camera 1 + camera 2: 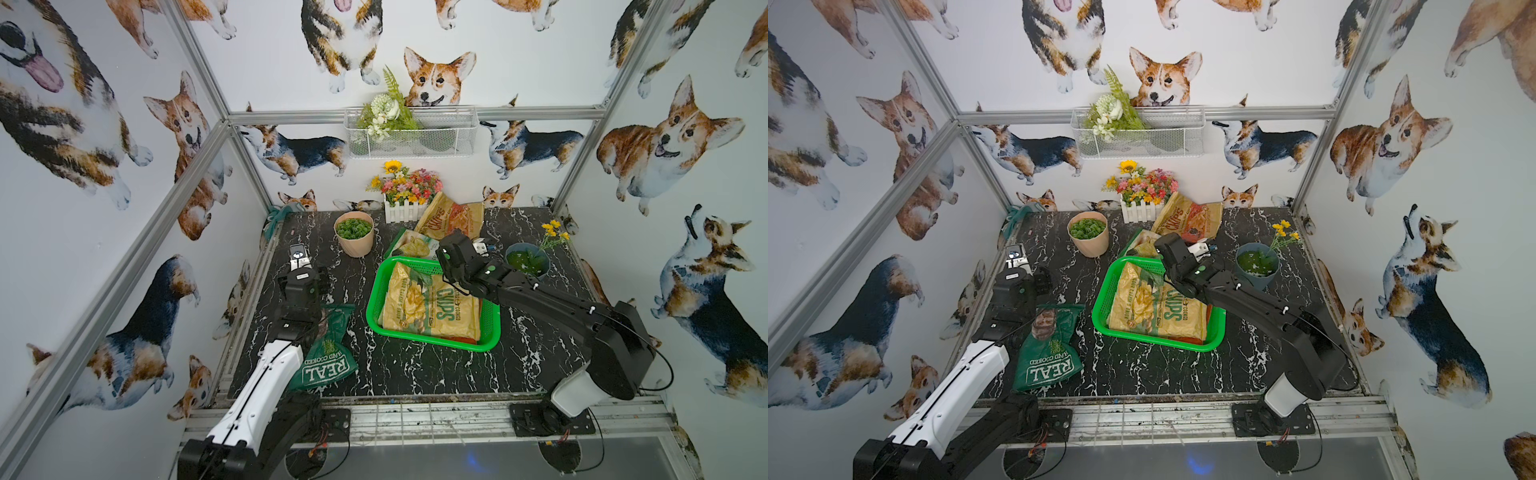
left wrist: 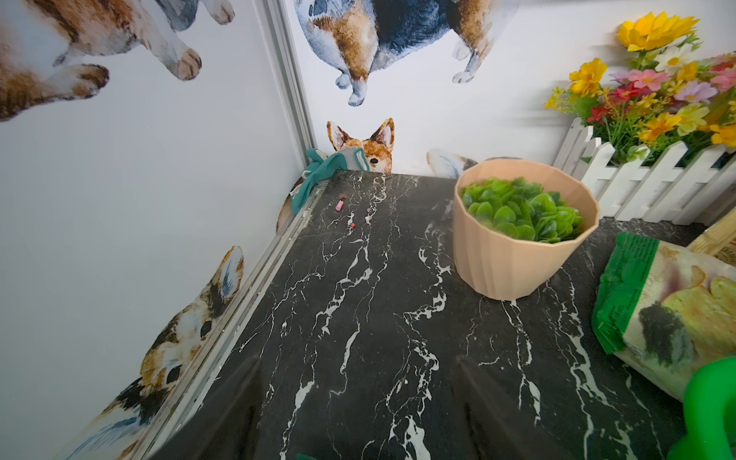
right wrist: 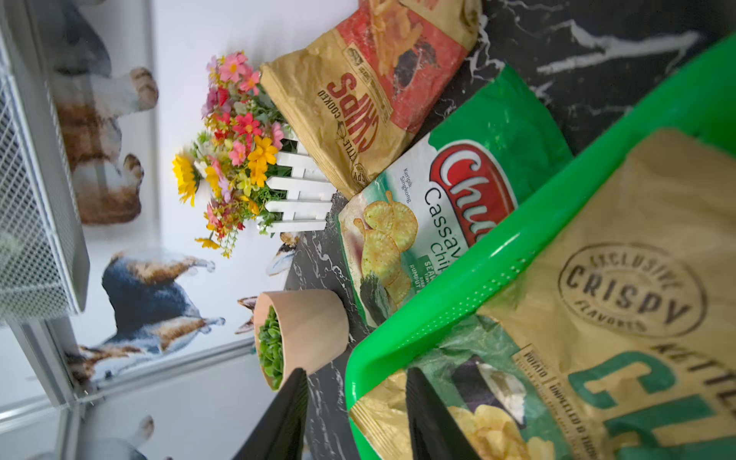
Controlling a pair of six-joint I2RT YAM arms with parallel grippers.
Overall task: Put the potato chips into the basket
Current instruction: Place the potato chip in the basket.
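Claws both spread, holding nothing; right claw (image 3: 356,372) hovers above basket (image 3: 517,245) rim.
Tan chips bag (image 3: 637,239) lies just inside; left claw (image 2: 354,370) hangs over open desk (image 2: 358,259).

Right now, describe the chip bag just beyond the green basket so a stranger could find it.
On the black marble table, find the bright green basket. Just behind its far rim lies the cassava bag, with a tan bag behind it and another in the basket. Unlike those, it is green and white with a red logo.
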